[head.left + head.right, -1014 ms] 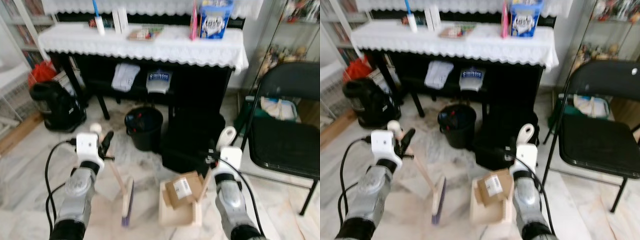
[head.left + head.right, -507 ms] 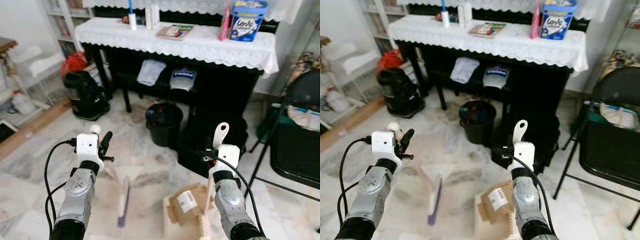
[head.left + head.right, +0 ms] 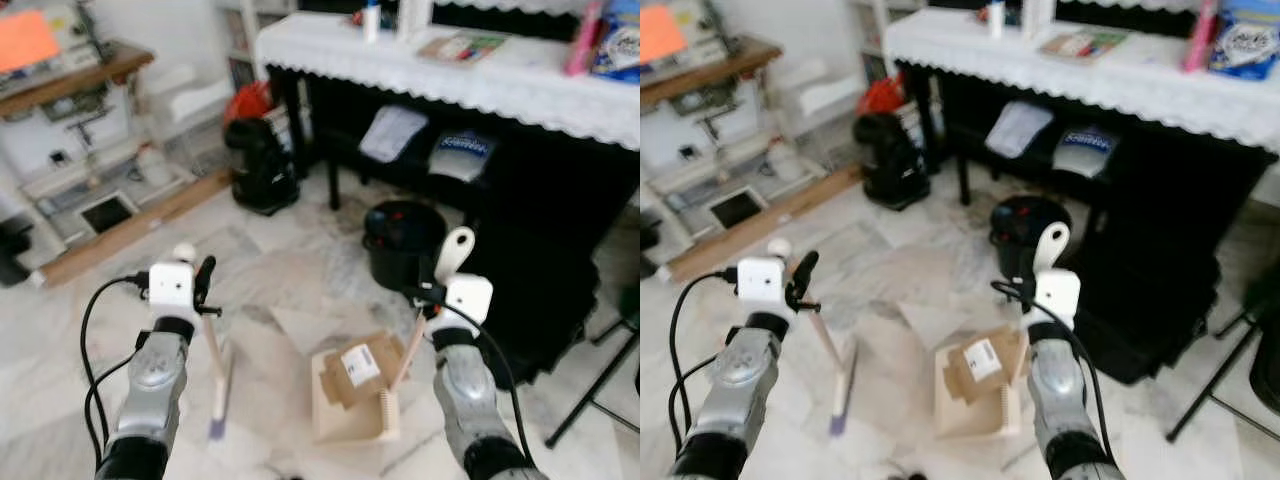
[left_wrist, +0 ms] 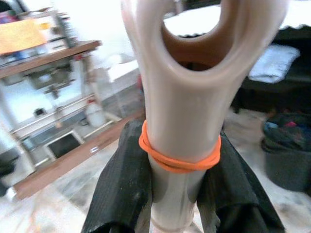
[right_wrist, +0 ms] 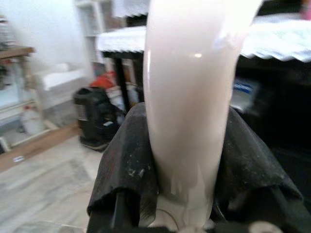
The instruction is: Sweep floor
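Observation:
My left gripper (image 3: 199, 292) is shut on the cream broom handle (image 4: 181, 131), which has an orange rubber band around it. The broom slants down to its head (image 3: 218, 402), purple bristles on the marble floor. My right gripper (image 3: 437, 300) is shut on the pale dustpan handle (image 5: 187, 97). The cream dustpan (image 3: 335, 425) rests on the floor between my arms. Crumpled brown cardboard (image 3: 352, 368) with a white label lies in it. A small comb edge (image 3: 386, 407) sticks up at the pan's right side.
A black bin (image 3: 400, 238) stands just beyond the dustpan, under a dark table with a white lace cloth (image 3: 450, 75). A black case (image 3: 545, 290) is at the right. A black bag (image 3: 262, 165), a wooden plank (image 3: 135, 228) and shelves (image 3: 90, 120) lie to the left.
The camera has swung left: the table and bin slid right, the folding chair slid to the right edge, shelves came in. Both grippers keep their holds, with the broom and dustpan in about the same places.

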{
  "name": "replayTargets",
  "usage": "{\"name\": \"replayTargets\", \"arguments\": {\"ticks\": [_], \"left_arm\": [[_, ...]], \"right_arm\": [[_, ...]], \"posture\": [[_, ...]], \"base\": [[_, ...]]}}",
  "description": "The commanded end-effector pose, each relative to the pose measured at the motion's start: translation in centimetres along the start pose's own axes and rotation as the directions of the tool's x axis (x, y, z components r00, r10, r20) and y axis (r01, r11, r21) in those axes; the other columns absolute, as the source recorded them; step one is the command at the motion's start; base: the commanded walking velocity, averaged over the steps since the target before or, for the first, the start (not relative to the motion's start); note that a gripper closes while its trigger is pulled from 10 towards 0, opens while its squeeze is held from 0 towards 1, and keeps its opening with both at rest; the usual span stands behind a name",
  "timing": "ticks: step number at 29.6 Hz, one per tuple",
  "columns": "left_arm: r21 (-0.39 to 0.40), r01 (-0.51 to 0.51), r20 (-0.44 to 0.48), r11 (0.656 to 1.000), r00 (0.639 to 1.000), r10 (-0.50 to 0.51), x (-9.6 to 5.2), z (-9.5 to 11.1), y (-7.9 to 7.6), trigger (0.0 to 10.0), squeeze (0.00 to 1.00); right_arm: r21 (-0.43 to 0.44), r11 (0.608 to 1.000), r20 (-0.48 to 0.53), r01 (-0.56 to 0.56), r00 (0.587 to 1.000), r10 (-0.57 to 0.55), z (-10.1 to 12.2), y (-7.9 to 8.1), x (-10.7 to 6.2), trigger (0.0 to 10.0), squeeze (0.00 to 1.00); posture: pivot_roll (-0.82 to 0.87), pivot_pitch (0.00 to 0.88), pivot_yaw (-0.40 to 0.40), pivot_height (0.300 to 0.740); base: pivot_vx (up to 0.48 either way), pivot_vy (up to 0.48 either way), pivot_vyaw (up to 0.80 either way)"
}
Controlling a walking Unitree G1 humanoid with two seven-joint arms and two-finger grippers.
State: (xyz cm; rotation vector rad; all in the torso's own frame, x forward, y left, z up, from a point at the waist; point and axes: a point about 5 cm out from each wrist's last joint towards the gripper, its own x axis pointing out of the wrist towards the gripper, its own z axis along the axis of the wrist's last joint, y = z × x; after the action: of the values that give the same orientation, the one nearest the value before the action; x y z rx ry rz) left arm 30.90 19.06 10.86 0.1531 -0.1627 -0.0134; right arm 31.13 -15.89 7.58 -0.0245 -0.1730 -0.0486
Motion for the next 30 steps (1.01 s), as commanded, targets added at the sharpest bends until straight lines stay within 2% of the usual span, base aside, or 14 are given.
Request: {"name": "replayTargets", "arguments": {"ticks": [1,4,10,14,20,30], "left_arm": [[0.015,-0.006,0.062,1.000,0.998,0.005,0.0,1.1,0.1,10.0,0.00],[0.027,0.003,0.079,1.000,0.997,-0.005,-0.1,1.5,-0.5,10.0,0.00],[0.032,-0.009,0.096,0.999,0.995,0.005,0.0,1.8,-0.4,10.0,0.00],[0.035,-0.007,0.097,0.999,0.995,0.004,0.0,1.9,-0.6,10.0,0.00],[0.036,-0.017,0.081,0.999,0.997,0.014,-0.5,1.6,-1.0,10.0,0.00],[0.034,-0.027,0.080,0.999,0.996,0.024,-0.4,1.6,-1.5,10.0,0.00]], "right_arm": [[0.016,1.000,0.076,-0.025,0.997,0.024,1.7,0.9,0.9,10.0,0.00],[0.034,0.999,0.085,-0.023,0.996,0.020,1.9,1.1,0.9,10.0,0.00],[0.062,0.997,0.095,-0.042,0.995,0.036,2.4,1.9,1.2,10.0,0.00],[0.063,0.997,0.111,-0.042,0.993,0.035,2.9,1.7,1.2,10.0,0.00],[0.099,0.995,0.111,-0.020,0.994,0.009,3.0,1.6,0.8,10.0,0.00],[0.157,0.988,0.091,-0.009,0.996,-0.005,3.0,2.0,0.2,10.0,0.00]], "posture": [[0.05,0.000,0.061,0.740],[0.06,0.000,0.056,0.740],[0.05,0.000,0.059,0.740],[0.04,0.000,0.059,0.740],[0.03,0.000,0.060,0.740],[0.01,0.000,0.066,0.740]], "base": [[0.000,0.000,0.80],[0.000,0.000,0.80],[0.000,0.000,0.74],[0.000,0.000,0.69],[0.000,0.000,0.80],[0.000,0.000,0.80]]}}
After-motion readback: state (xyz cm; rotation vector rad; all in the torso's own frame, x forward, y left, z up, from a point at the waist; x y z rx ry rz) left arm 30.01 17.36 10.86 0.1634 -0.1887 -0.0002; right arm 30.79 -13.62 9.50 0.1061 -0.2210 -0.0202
